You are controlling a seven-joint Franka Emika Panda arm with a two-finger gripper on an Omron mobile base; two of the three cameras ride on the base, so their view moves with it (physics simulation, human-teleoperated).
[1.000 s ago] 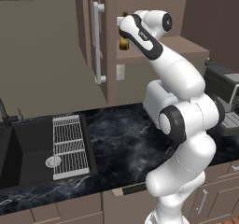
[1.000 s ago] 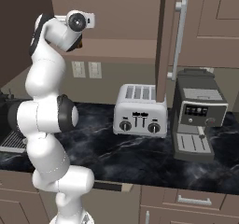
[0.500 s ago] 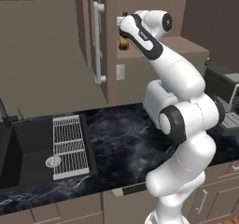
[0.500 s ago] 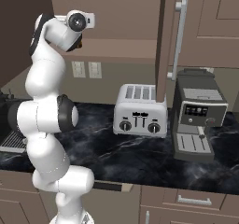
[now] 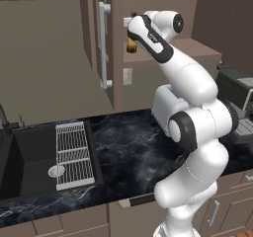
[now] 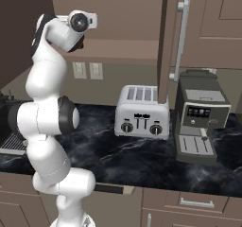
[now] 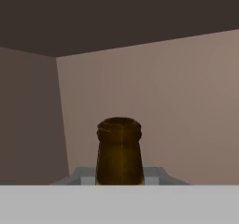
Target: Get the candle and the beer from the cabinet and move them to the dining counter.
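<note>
The beer (image 5: 131, 45), a brown glass bottle, is inside the open cabinet (image 5: 116, 38) at shelf height. My gripper (image 5: 130, 33) is shut on its neck from the side. In the hand view the bottle's neck and rim (image 7: 119, 148) stand upright between my two grey fingers (image 7: 83, 174), with the cabinet's bare back wall (image 7: 163, 101) behind. The arm's hand (image 6: 80, 21) is raised high at the upper left of the right base view. The candle and the dining counter are out of view.
Below the arm runs a black marbled worktop (image 5: 128, 147) with a sink (image 5: 20, 162) and a drying rack (image 5: 73, 154) on its left. A toaster (image 6: 142, 112) and a coffee machine (image 6: 201, 115) stand to the right. An open cabinet door (image 6: 165, 37) hangs over the toaster.
</note>
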